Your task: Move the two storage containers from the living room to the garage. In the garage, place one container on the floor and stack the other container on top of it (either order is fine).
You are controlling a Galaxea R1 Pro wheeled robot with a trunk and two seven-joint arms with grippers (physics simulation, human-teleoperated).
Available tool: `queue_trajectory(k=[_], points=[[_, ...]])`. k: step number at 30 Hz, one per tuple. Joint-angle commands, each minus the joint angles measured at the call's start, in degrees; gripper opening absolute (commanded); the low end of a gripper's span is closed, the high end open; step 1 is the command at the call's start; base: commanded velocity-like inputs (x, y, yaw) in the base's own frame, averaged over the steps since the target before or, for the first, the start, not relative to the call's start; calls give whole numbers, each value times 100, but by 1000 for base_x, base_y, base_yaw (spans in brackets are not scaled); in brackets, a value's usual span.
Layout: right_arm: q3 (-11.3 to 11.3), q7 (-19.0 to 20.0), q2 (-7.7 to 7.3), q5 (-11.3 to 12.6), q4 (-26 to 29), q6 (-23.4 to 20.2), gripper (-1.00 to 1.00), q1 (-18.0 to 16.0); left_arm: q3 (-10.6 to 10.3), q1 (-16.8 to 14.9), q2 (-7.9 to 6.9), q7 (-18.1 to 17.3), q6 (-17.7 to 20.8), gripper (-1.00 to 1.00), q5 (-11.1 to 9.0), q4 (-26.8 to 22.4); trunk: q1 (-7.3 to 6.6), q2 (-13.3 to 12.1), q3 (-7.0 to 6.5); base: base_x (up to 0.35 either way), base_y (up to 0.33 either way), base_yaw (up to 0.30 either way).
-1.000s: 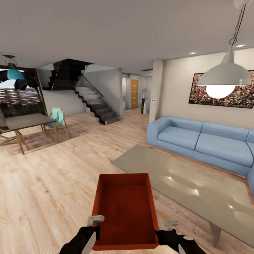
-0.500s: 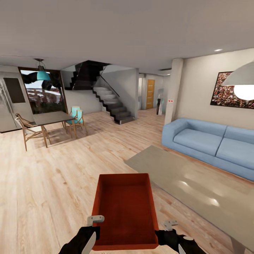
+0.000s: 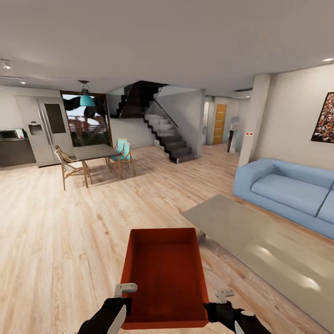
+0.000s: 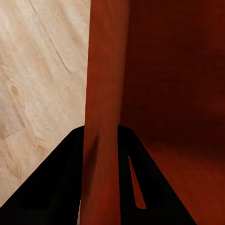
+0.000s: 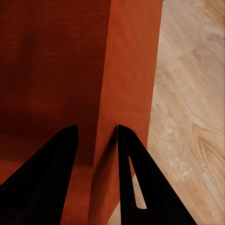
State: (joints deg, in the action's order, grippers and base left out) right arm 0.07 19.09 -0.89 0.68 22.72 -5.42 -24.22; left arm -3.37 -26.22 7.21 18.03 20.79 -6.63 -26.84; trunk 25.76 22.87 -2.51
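Head view: orange-red storage container (image 3: 163, 277) held out front, low and centred, open top up, nothing inside. Left gripper (image 3: 121, 301) clamped on its left wall, right gripper (image 3: 221, 304) clamped on its right wall, both near the robot-side end. Left wrist view confirms: black fingers (image 4: 61, 187) either side of the thin wall (image 4: 101, 117), pinching it. Right wrist view the same, fingers (image 5: 133, 183) straddling the wall (image 5: 126, 93), wood floor beyond.

Change vs the earlier pictures: whole scene has slid right, so the camera/base is turning left; the container sits at the same spot in the picture, so the grip hasn't slipped. Blue sofa (image 3: 290, 192) now at the right edge, the hanging lamp has left the frame, the dining table (image 3: 95, 152) and chairs have come toward centre, and a fridge (image 3: 46, 132) has appeared at far left. Reads as the carry leg: still in the living room, garage not in sight, only one container visible, nothing stacked yet.

Room to move: wide bare plank floor (image 3: 60, 232) ahead and to the left. Grey low table (image 3: 260, 241) sits close on the right, its near corner just beside the container's far right corner in the picture; that's the edge to watch if the turn swings back. Staircase (image 3: 167, 139) and an orange door (image 3: 219, 123) lie further back, with an open lane between.
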Motion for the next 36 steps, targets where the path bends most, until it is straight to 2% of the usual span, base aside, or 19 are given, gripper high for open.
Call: queue_trajectory(k=[1, 13, 19, 24, 26, 36], points=[[44, 70, -8, 78, 15, -47, -100, 5, 3, -6, -10, 34, 21, -100, -41, -14, 2, 5, 2, 0, 0, 150], [38, 104, -8, 91, 13, -47, -100, 5, 3, -6, -6, 34, 13, -100, -60, -14, 2, 5, 2, 0, 0, 22], [37, 104, -8, 98, 13, -47, -100, 5, 3, -6, -29, 31, -291, -100, -20, -14, 2, 5, 2, 0, 0, 0], [37, 104, -8, 99, 17, -47, -100, 5, 3, -6, -51, 24, -354, -100, -15, -14, 2, 5, 2, 0, 0, 0], [37, 104, -8, 102, 14, -47, -100, 5, 8, -6, -53, -90, -357, -100, -14, -14, 2, 5, 2, 0, 0, 10], [37, 103, -8, 99, 17, -47, -100, 5, 20, -6, -64, -182, -359, -100, -5, -14, 2, 5, 2, 0, 0, 229]])
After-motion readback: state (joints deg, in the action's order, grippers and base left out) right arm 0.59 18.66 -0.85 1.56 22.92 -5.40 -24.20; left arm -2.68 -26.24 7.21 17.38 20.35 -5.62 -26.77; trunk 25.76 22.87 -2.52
